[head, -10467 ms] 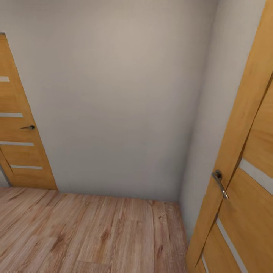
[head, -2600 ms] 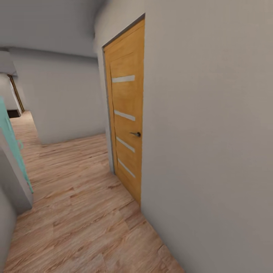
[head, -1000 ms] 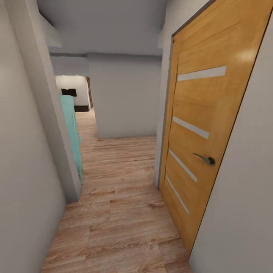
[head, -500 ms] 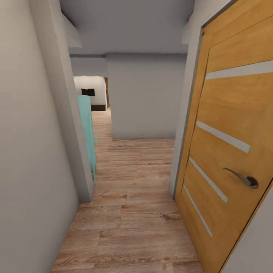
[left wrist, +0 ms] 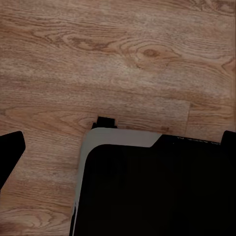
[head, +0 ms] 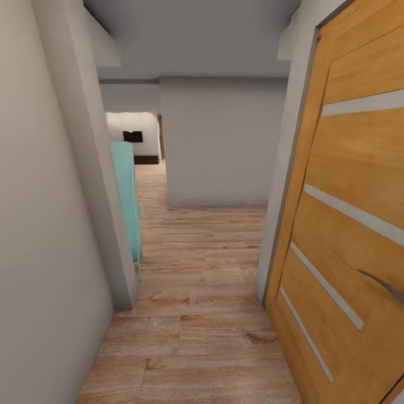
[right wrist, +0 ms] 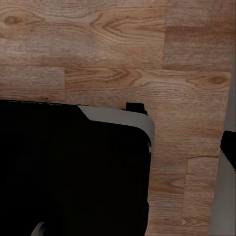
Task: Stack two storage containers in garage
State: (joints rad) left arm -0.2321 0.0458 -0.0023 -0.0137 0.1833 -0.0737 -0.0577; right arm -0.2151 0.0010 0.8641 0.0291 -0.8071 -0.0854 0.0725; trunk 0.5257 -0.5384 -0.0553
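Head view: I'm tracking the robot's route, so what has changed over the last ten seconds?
The camera turned from a corner wall to face down the hallway, then advanced: the wooden door now looms closer at right. The teal object and plank floor persist.

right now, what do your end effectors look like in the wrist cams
Only the tips can be judged. The left end effector's fingers are matte black and flat-sided, with angled tips. The right end effector's finger is black too, above a pale grey part.

Wood-plank floor (head: 196,314) (matt); glossy wooden door (head: 348,235); matt walls (head: 219,140).
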